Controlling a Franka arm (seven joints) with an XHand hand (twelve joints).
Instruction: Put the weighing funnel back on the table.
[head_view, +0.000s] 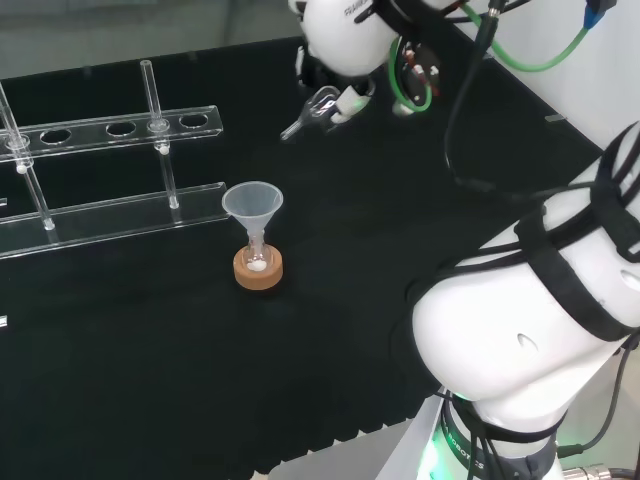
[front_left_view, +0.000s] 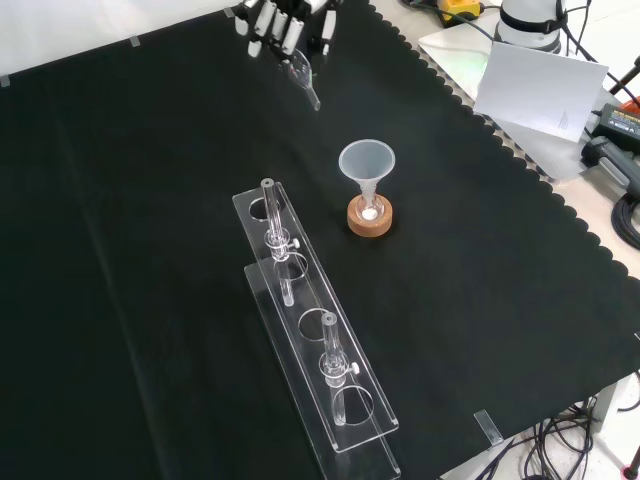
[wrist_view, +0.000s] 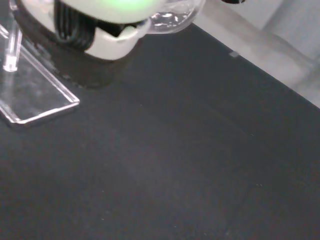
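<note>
At the far side of the bench, the robot's hand (head_view: 340, 98) grips the weighing funnel (head_view: 308, 116), its fingers (wrist_view: 116, 43) curled round the wide scoop end. In the head view we see the pair at about 1 o'clock from the big funnel (head_view: 253, 201), which stands mouth up in a small flask (head_view: 258, 248) on a cork ring (head_view: 259, 270). In the front view they sit at about 11 o'clock from it, well apart. The short stem sticks out of the hand and slants down toward the black cloth (head_view: 150, 330). Its tip hangs well above the cloth. A clear test-tube rack (head_view: 110, 132) stands off at 9 to 10 o'clock from the big funnel in the head view, away from the hand.

We judge the weighing funnel to be light, stiff and smooth, and likely brittle if it is glass. It could slip through the fingers or chip if it dropped onto the bench. The bowl, where the hand already has it, looks the safer place to hold, since the thin stem is probably the weakest part. The rounded bowl may also roll a little once it is free. We think the piece should come down low and go onto the cloth on its side before the fingers let go.
</note>
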